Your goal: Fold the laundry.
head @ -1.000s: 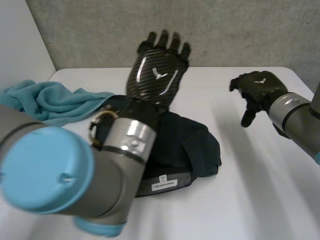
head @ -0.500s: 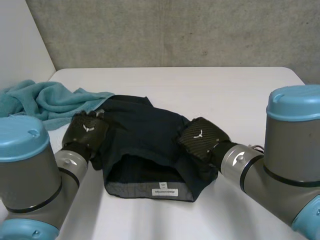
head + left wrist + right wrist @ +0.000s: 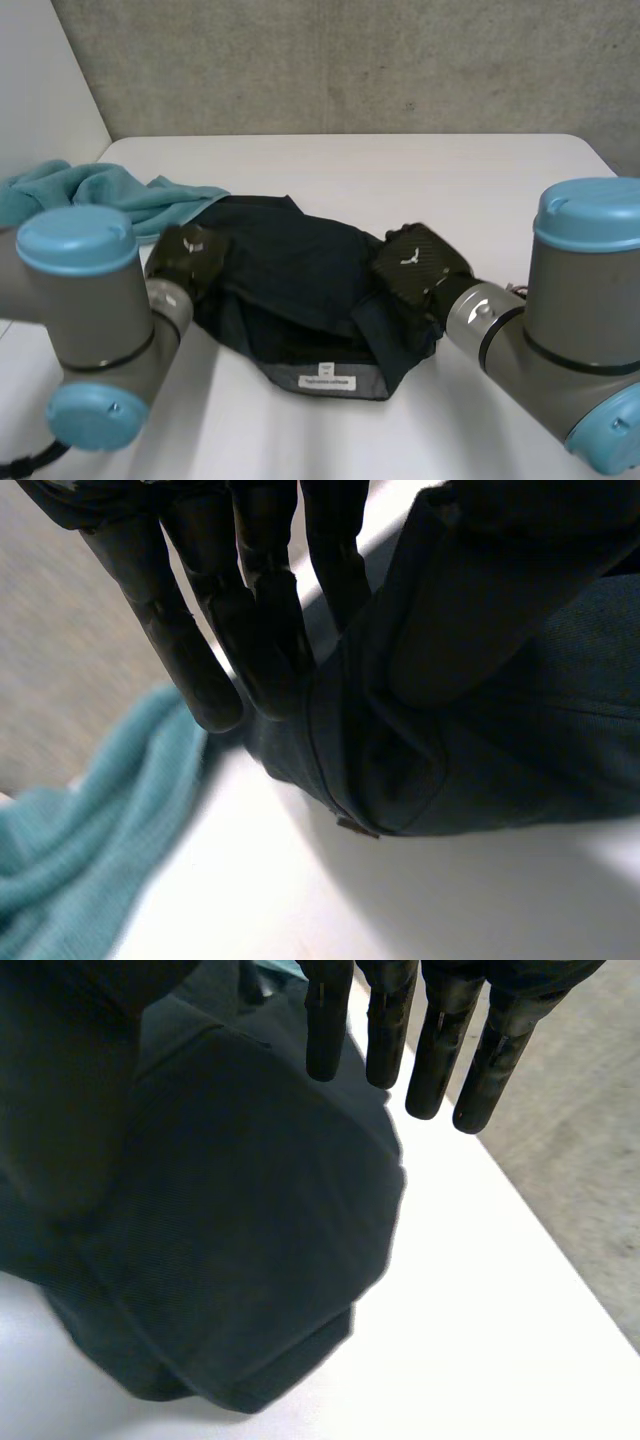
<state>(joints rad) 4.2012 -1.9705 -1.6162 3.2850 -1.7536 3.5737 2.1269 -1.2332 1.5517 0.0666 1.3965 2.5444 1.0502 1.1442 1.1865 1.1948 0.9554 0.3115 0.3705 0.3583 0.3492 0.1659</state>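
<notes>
White table (image 3: pixel 420 180), grey wall behind. Dark garment (image 3: pixel 300 270) lies crumpled mid-table, labelled hem (image 3: pixel 327 380) toward the robot. Left hand (image 3: pixel 188 255) is at its left edge, straight fingers (image 3: pixel 265 610) pinching a cloth ridge against the thumb. Right hand (image 3: pixel 415 265) is over the right edge, fingers (image 3: pixel 435 1050) straight, holding nothing. Teal towel (image 3: pixel 120 195) lies beyond. Step: flattening before any fold (judgement); next move needs both edges drawn apart. Half a second ago the hem lay squarer; the left edge is now drawn in.

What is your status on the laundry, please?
Left hand at left edge of dark garment, grip unclear. Right hand at its right edge, open. Garment bunched, not yet folded. Teal towel beside it.
</notes>
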